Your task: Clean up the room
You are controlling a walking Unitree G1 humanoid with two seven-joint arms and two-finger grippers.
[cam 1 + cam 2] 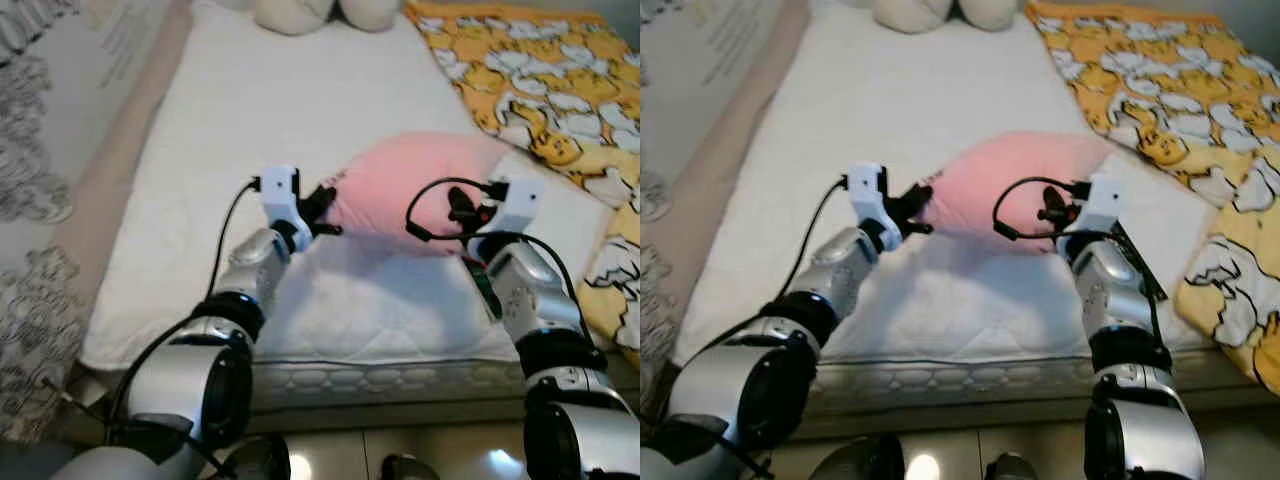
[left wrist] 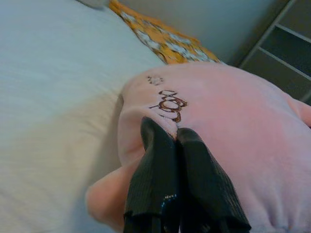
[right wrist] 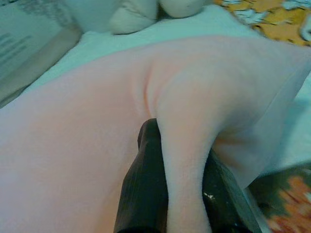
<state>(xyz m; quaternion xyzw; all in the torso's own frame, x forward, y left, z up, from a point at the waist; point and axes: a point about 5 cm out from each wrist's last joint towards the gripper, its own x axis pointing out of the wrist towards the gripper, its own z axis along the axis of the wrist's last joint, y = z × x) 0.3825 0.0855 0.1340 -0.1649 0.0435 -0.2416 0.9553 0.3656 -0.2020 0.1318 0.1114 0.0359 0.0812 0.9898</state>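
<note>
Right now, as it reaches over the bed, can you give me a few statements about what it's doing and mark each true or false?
1. Both tools are at the pink pillow. True: the left tool is at one end, the right tool at the other.
2. The right tool pinches a fold of the pillow between its fingers. True.
3. The pillow lies on the floor. False: it lies on the white bed.
4. The yellow blanket covers the pillow. False: it lies beside it, on the robot's right.
5. The left tool's fingers are spread wide. False: they are pressed together against the pillow's edge.
</note>
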